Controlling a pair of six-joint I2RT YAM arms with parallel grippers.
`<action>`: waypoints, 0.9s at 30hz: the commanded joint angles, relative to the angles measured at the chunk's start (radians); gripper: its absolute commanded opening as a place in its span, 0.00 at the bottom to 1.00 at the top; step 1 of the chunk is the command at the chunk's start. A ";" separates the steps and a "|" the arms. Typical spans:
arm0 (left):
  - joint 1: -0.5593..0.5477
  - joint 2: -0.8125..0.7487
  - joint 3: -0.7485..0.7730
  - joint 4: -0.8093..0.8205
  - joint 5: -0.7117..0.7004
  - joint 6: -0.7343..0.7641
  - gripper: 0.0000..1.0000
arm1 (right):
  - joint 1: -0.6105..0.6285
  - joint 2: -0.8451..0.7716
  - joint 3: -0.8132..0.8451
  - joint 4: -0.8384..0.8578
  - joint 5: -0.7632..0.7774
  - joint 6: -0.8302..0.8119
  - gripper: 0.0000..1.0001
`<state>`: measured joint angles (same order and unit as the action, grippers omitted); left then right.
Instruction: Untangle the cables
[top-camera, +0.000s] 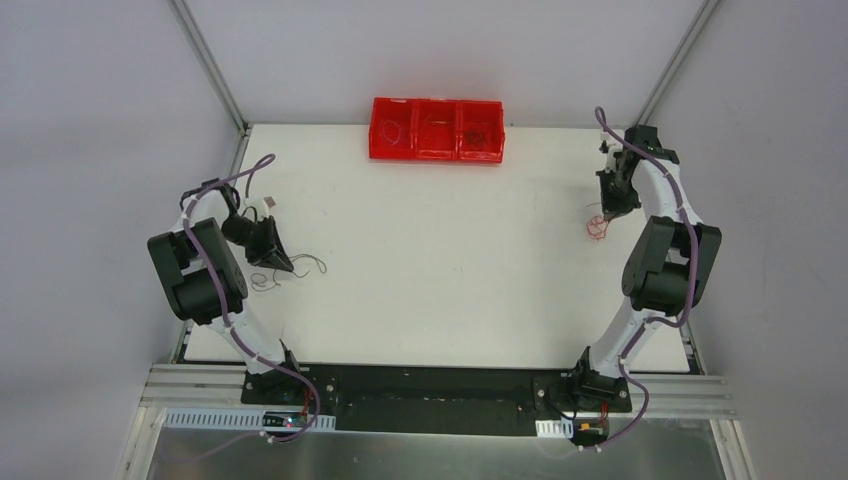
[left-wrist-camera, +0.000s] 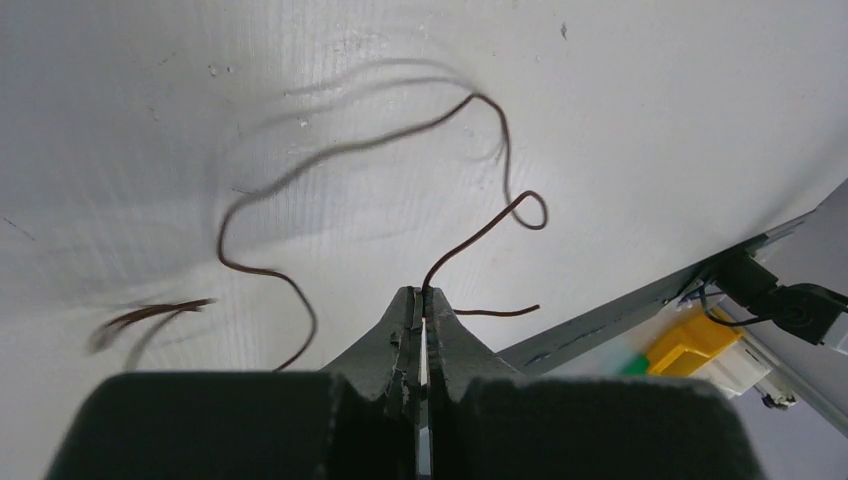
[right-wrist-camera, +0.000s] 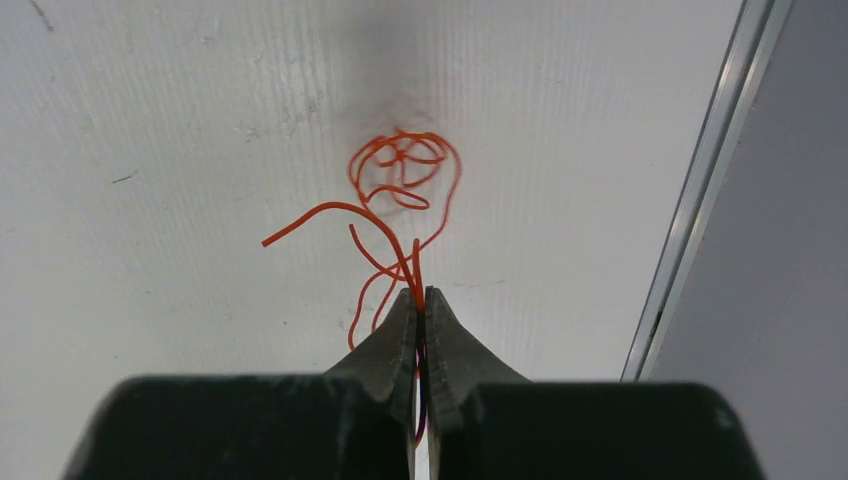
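My left gripper (top-camera: 283, 266) is shut on a thin dark brown wire (left-wrist-camera: 340, 160) that loops away from my fingertips over the white table; in the top view this dark wire (top-camera: 312, 264) lies just right of the gripper. More dark strands (left-wrist-camera: 150, 318) lie at the left, blurred. My right gripper (top-camera: 606, 214) is shut on a thin orange-red wire (right-wrist-camera: 405, 180), whose scribbly coil hangs just beyond my fingertips, close to the table's right rail. The orange-red coil (top-camera: 596, 228) shows below the right gripper in the top view.
A red three-compartment bin (top-camera: 437, 129) stands at the table's far edge, with thin wires in its compartments. A metal rail (right-wrist-camera: 700, 190) runs along the table's right edge. A small pale bit (top-camera: 269, 203) lies beyond the left gripper. The table's metal edge (left-wrist-camera: 640, 300) and a yellow part (left-wrist-camera: 700, 340) show at lower right.
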<state>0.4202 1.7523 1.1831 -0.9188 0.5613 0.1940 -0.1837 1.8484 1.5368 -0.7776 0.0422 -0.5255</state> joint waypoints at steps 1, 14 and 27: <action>0.011 -0.004 0.037 -0.072 0.003 0.072 0.00 | -0.001 -0.043 0.073 -0.068 -0.114 -0.011 0.00; -0.320 -0.347 0.261 -0.154 0.271 -0.002 0.00 | 0.105 -0.211 0.137 -0.197 -0.640 0.165 0.00; -0.603 -0.188 0.657 0.080 0.213 -0.264 0.00 | 0.253 -0.405 -0.073 -0.144 -0.665 0.229 0.00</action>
<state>-0.1261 1.4704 1.7241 -0.9623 0.7906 0.0402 0.0406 1.5070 1.5230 -0.9249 -0.5926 -0.3019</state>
